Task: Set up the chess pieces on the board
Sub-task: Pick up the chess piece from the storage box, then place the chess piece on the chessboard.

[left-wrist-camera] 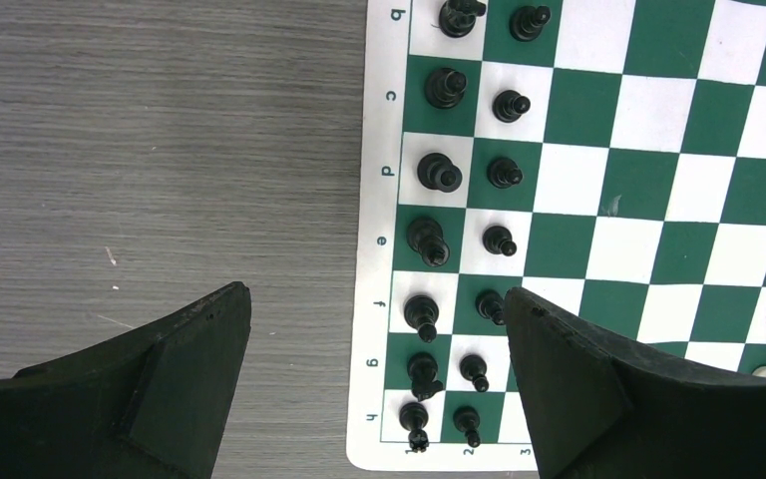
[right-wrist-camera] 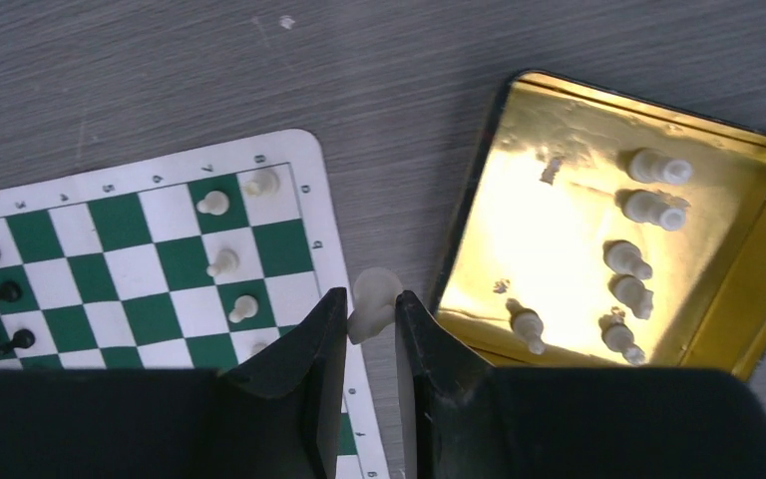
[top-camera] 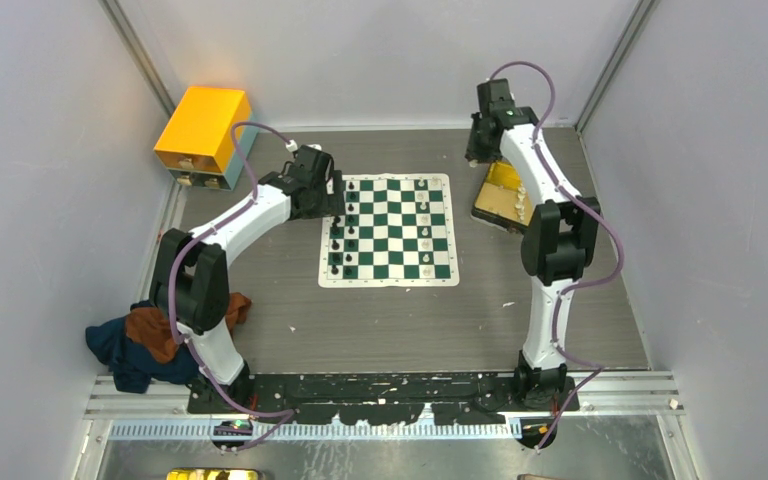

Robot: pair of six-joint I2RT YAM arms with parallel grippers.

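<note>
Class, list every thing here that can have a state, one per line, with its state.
left gripper: open, over the board's edge.
right gripper: shut on a white piece.
black pieces: upright, in two files.
board: lying flat.
tray: open, holding white pieces standing upright.

Left end effector spread wide, pointing down, right end effector pinching a white piece
</note>
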